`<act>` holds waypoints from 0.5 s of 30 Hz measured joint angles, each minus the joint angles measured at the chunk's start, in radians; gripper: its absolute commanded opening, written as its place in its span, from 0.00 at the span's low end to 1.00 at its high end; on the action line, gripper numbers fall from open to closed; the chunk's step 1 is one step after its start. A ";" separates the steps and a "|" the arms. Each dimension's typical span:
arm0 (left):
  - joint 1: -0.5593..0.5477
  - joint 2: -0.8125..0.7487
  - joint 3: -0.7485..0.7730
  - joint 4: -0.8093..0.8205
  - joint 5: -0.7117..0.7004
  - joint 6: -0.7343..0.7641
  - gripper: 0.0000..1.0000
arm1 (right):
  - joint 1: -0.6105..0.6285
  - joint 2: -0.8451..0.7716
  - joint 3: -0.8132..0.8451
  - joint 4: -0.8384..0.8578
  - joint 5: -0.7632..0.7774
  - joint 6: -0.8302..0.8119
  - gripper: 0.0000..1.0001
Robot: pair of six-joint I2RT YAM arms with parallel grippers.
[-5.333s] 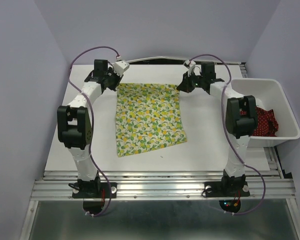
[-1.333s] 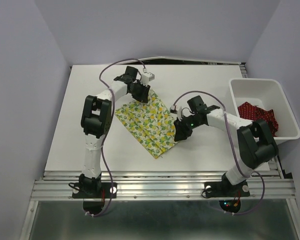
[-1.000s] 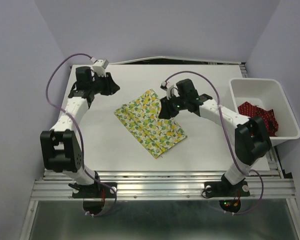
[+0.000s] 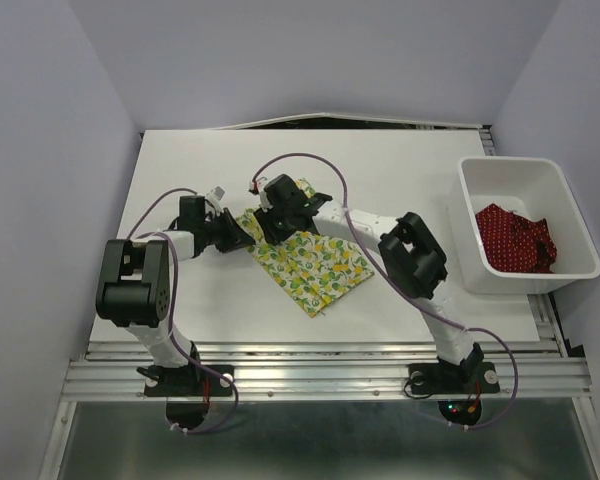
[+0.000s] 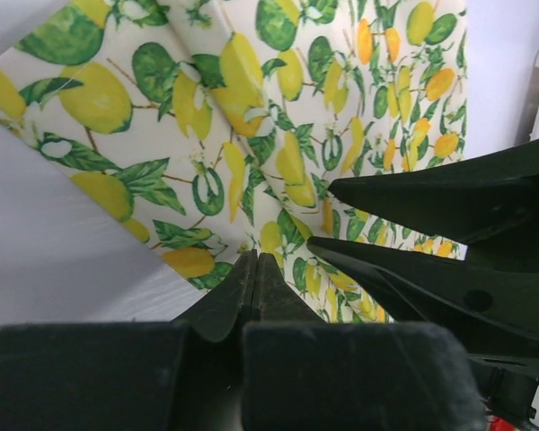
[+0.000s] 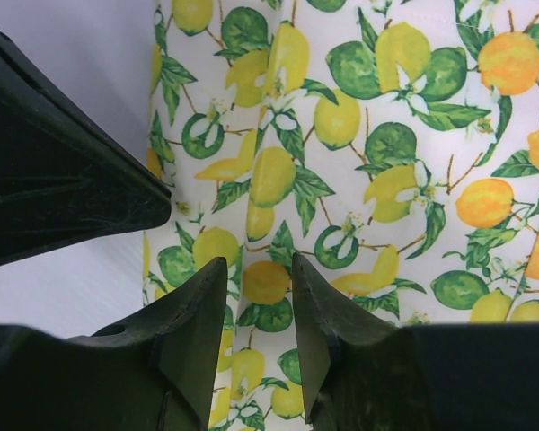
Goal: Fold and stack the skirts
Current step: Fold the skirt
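Left gripper (image 5: 254,260) closed at the lemon skirt's (image 4: 315,265) left edge; right gripper (image 6: 256,265) parted alongside.

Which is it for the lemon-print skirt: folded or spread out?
Folded. The lemon-print skirt lies on the table as a compact slanted rectangle, and the left wrist view shows one layer of cloth overlapping another.

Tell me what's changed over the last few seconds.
The lemon skirt, spread flat at first, now lies folded into a narrower diagonal strip. In the last second the left gripper swung down toward the near side and shut at the skirt's left corner; the right gripper slid left to the same corner, jaws apart over the cloth. The red skirt and bin stayed put.
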 measured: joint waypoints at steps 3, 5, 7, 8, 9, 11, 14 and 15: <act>0.002 0.032 0.000 0.001 -0.004 -0.001 0.00 | 0.001 0.010 0.006 -0.003 0.025 -0.007 0.39; 0.003 0.052 0.000 0.001 -0.006 0.000 0.00 | 0.002 0.021 0.014 -0.010 0.040 -0.016 0.33; 0.003 0.071 0.000 0.000 -0.008 -0.002 0.00 | 0.002 0.032 0.023 -0.014 0.046 -0.023 0.25; 0.005 0.073 0.000 0.001 -0.006 -0.002 0.00 | 0.002 0.038 0.027 -0.018 0.048 -0.024 0.22; 0.005 0.073 0.001 0.001 -0.008 -0.002 0.00 | 0.002 0.042 0.029 -0.020 0.048 -0.027 0.20; 0.005 0.073 0.003 0.000 -0.011 -0.001 0.00 | 0.002 0.047 0.032 -0.026 0.047 -0.028 0.13; 0.005 0.073 0.003 0.001 -0.016 -0.001 0.00 | 0.002 0.048 0.036 -0.031 0.047 -0.030 0.03; 0.005 0.073 0.003 0.001 -0.018 -0.001 0.00 | 0.002 0.048 0.039 -0.034 0.047 -0.031 0.01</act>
